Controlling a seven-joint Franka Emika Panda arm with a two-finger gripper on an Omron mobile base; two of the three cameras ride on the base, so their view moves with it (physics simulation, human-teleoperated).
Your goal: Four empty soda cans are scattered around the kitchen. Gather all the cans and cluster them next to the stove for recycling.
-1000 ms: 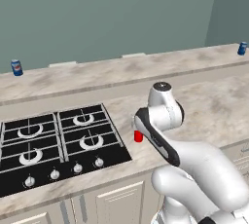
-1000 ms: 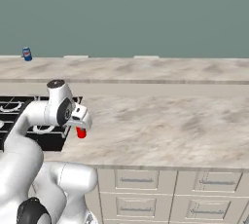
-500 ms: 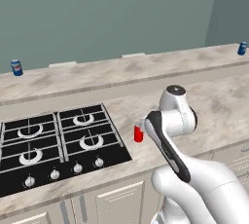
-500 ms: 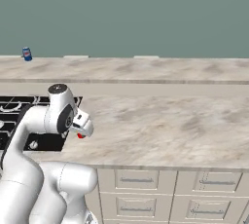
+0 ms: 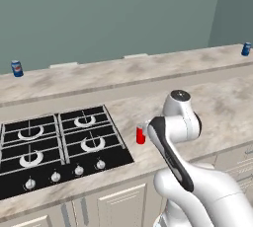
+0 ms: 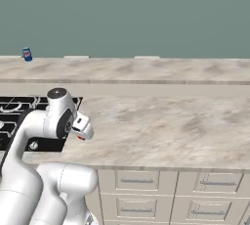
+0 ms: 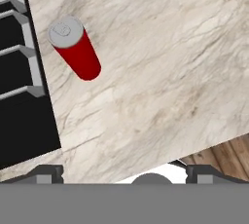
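Note:
A red soda can (image 5: 141, 134) stands upright on the marble counter, just right of the black stove (image 5: 54, 144). In the hand view the same red can (image 7: 75, 50) sits up and left, apart from my gripper (image 7: 125, 173), whose two finger tips stand wide apart with nothing between them. From the right, my white hand (image 6: 83, 125) hangs over the counter's front part and covers most of the red can (image 6: 80, 138). A blue can (image 5: 17, 68) stands on the back ledge at far left, and another blue can (image 5: 246, 49) at the ledge's far right.
The stove's grates (image 7: 26, 67) run along the left of the hand view. The counter's front edge (image 7: 194, 145) lies close below, with wooden floor (image 7: 228, 155) past it. Bare marble (image 6: 161, 121) stretches to the right of the stove.
My arm has drawn back from the red can toward the counter's front edge, so the can shows more freely from the left. The can has not moved and the gripper has stayed open.

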